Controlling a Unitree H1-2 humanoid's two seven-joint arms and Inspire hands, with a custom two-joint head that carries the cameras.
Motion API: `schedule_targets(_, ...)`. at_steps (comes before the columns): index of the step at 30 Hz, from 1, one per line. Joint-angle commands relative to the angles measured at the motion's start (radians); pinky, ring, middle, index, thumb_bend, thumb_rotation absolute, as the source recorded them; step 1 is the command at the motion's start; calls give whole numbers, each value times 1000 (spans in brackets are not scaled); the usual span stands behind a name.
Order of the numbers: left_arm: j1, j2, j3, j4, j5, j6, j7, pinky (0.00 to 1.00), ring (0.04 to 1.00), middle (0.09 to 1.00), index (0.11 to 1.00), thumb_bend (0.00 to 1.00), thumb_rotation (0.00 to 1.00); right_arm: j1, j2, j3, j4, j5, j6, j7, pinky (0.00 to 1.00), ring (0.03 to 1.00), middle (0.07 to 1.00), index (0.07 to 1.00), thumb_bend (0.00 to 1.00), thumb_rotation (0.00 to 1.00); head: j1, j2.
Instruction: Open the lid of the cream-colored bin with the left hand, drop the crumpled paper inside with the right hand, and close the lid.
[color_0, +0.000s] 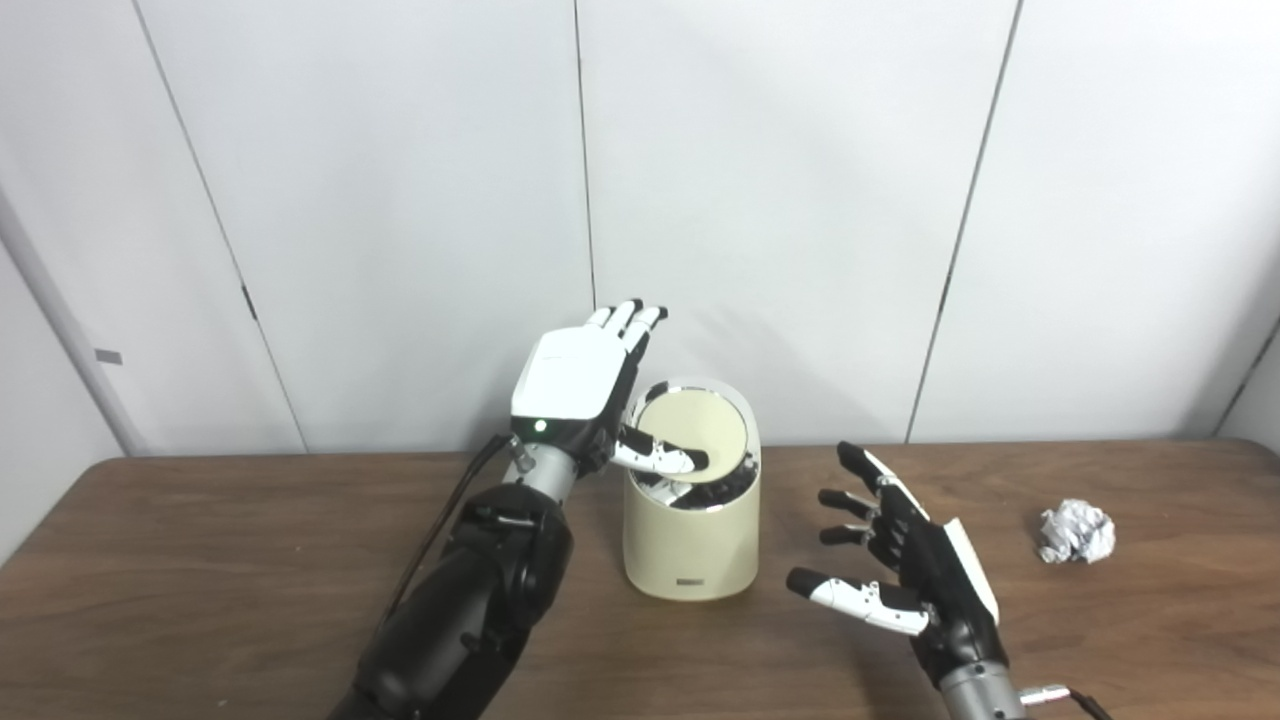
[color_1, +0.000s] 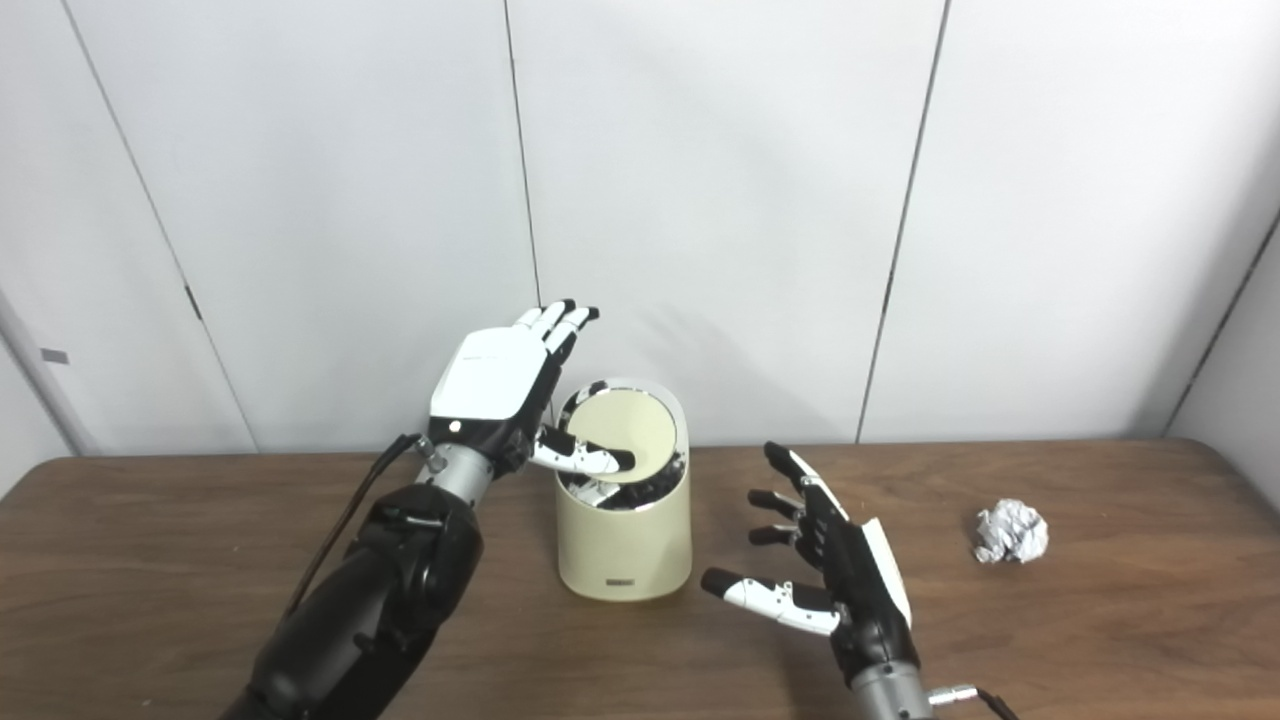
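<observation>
The cream-colored bin (color_0: 691, 540) stands mid-table. Its round lid (color_0: 695, 432) is shut, with dark reflections along the shiny front rim. My left hand (color_0: 580, 385) is open just left of the bin, fingers stretched up past the lid's far edge, thumb lying across the lid's front. My right hand (color_0: 890, 560) is open and empty to the right of the bin, palm facing left, above the table. The crumpled paper (color_0: 1076, 532) lies on the table at the right, apart from both hands; it also shows in the right eye view (color_1: 1011, 531).
The brown wooden table (color_0: 200, 580) runs across the picture, with a white panelled wall (color_0: 400, 200) right behind it. A black cable (color_0: 440, 530) hangs along my left forearm.
</observation>
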Motion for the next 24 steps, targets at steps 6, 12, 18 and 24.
schedule_targets(6, -5, 26, -33, 42, 37, -30, -32, 830, 964, 961, 957, 1000, 59, -24, -7, -7, -42, 5, -9, -1, 640, 799, 922, 884, 823, 277, 0, 6)
schedule_targets(12, -5, 32, -44, 58, 57, -40, -15, 801, 959, 957, 948, 1000, 55, -26, -7, -7, -41, -1, -4, -4, 641, 797, 918, 880, 833, 293, 2, 3)
schedule_targets(18, 5, 32, -52, 81, 72, -54, 38, 776, 942, 950, 944, 1000, 83, -28, -6, -5, -29, -8, -14, -7, 635, 791, 914, 881, 832, 289, 0, -3)
schedule_targets(24, 5, 26, -33, 87, 59, -69, 100, 761, 932, 941, 946, 990, 87, -32, -6, -5, -13, 0, -30, -4, 634, 793, 925, 887, 820, 272, 5, -10)
